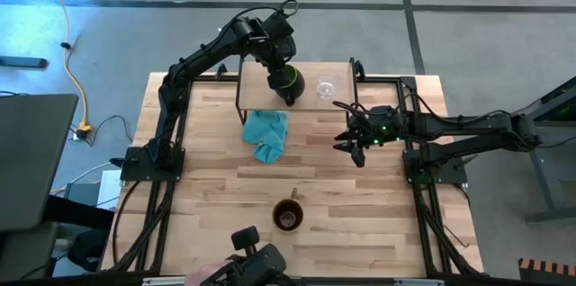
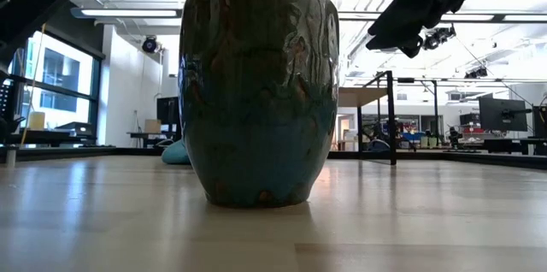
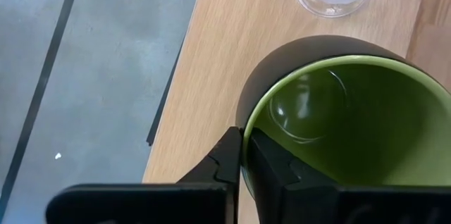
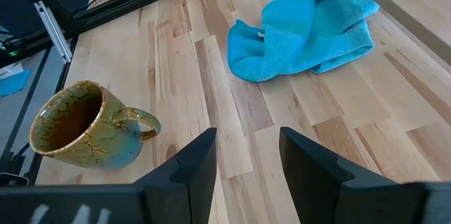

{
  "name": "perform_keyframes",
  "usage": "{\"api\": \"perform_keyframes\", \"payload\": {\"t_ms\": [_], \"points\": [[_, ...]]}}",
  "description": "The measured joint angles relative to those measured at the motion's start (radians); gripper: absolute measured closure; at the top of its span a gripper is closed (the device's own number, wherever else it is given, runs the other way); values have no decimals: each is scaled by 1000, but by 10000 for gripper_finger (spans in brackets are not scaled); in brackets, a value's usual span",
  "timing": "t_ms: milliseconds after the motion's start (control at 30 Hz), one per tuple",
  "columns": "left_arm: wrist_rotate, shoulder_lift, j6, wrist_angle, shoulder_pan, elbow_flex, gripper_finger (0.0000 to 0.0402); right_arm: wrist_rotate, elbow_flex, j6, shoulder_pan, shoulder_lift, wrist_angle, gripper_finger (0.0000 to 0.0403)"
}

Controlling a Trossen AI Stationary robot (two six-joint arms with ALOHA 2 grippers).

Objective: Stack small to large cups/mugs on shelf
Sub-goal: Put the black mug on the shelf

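On shelf: left gripper pinched shut on green mug rim beside glass cup; lower level, release only once seated; right gripper open, empty, above table.

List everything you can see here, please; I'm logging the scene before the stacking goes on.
green mug: one, green inside and dark outside, on the shelf, its rim pinched by the left gripper.
glass cup: one, clear, on the shelf beside the green mug.
brown mug: one, brown-green glaze, on the table near its front edge.
cloth: one, teal, crumpled on the table just in front of the shelf.
shelf: one, light wood on black legs, at the back of the table.
table: one, light wood planks.
left gripper: shut on the green mug's wall.
right gripper: open, empty, above the table's right half, its camera facing the cloth and the brown mug.
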Motion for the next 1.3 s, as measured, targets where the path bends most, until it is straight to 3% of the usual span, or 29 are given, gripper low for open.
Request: {"api": "perform_keyframes", "payload": {"t_ms": [1300], "points": [[42, 1, -1, 7, 0, -1, 382, 0, 0, 3, 0, 0, 0, 258]]}}
